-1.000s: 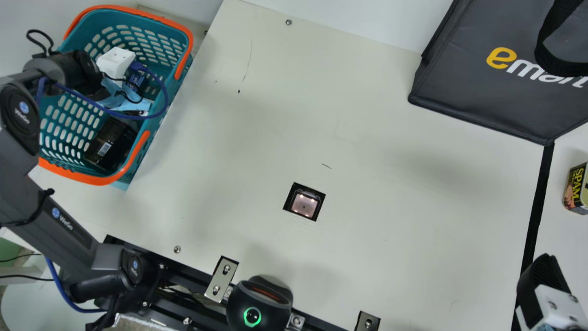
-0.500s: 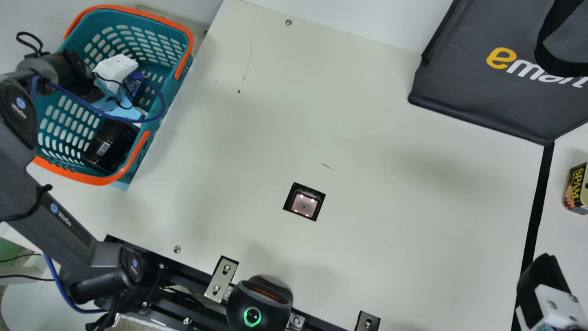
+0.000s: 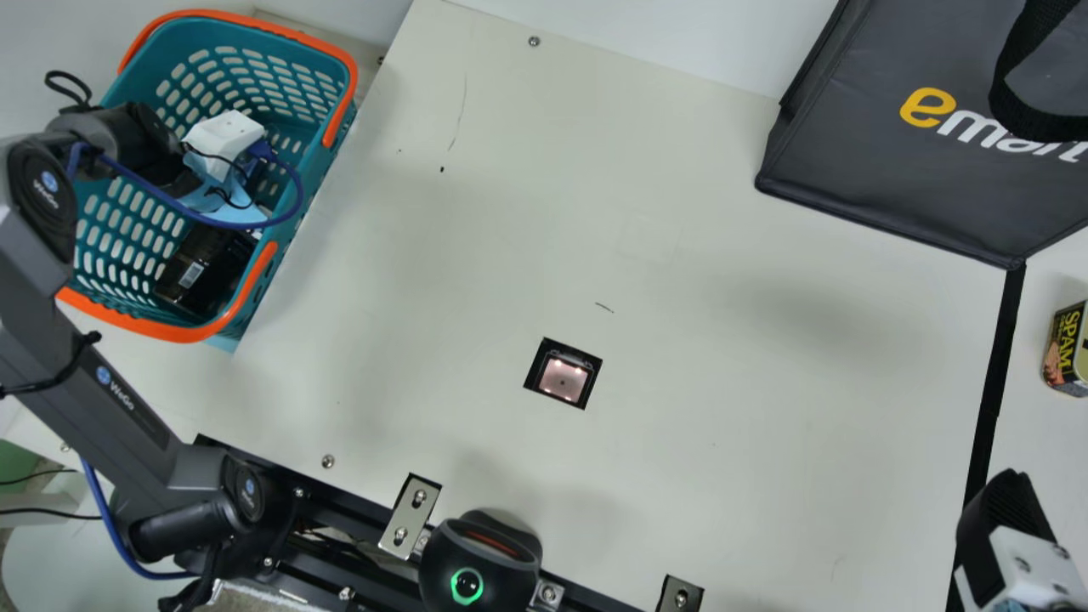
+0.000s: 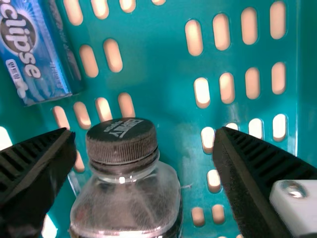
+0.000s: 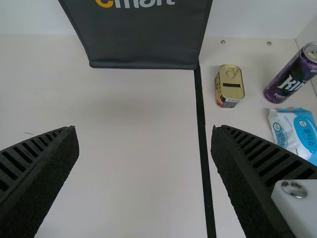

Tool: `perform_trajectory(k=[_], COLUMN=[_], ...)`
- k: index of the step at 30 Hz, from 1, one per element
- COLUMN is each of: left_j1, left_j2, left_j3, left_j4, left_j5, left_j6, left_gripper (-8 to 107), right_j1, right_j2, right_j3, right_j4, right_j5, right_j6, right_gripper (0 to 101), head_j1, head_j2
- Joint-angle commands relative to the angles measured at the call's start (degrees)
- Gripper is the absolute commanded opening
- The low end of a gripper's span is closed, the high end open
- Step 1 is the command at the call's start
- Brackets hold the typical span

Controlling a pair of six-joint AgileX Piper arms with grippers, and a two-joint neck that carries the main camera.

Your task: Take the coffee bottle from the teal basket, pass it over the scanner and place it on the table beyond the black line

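Coffee bottle (image 4: pixel 124 193), one: dark ribbed cap, glass body, inside the teal basket (image 3: pixel 136 325); in the left wrist view, the cap lies between the fingers of the left gripper.

Left gripper (image 3: pixel 223 140), one: lowered within the basket, fingers parted, grasping nothing. In its own wrist view the left gripper (image 4: pixel 144 133) leaves a gap on either side of the bottle's cap, wider on one side.

Basket, one: slotted walls, orange rim, at the left edge of the worktop (image 3: pixel 722 425), towards the far left corner. Further contents: one blue carton (image 4: pixel 34 59), close to one of the gripper's fingers; one dark item with a white label (image 3: pixel 204 263), near the basket's near end.

Scanner (image 3: pixel 563 378), one: square lit window set in the worktop, nearer the near edge than the far. Broad cream surface runs from basket to scanner and on to the black line.

Black line (image 3: pixel 993 382), one: from the black bag's lower corner to the near edge. Beyond it: one tin (image 3: pixel 1067 353), one purple can (image 5: pixel 294 74), one blue-and-white packet (image 5: pixel 297 131).

Black bag (image 3: pixel 850 153), one: at the far edge.

Right gripper (image 3: pixel 1007 510), one: near right, by the line; fingers spread, holding nothing.

Black device with green ring (image 3: pixel 480 565), one: at the near edge.
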Motion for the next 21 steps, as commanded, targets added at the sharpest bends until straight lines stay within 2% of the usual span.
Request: perform_trajectory(k=[1, 11, 21], left_j1=[-0.05, -0.09, 0.21], left_j2=[0.13, -0.18, -3.6], left_j3=[-0.12, -0.71, -0.71], left_j4=[-0.36, -2.7, -5.36], left_j5=[-0.19, -0.26, 2.15], left_j6=[0.2, 1.16, 2.86], left_gripper=[57, -8, -8], right_j1=[0.0, 0.0, 0.0], right_j2=[0.0, 0.0, 0.0], right_j3=[0.0, 0.0, 0.0], right_j4=[0.0, 0.0, 0.0], right_j5=[0.0, 0.0, 0.0], right_j6=[0.0, 0.0, 0.0], right_gripper=[95, 95, 95], head_j1=[-1.66, -1.66, -1.66], head_j2=[0.14, 0.14, 0.14])
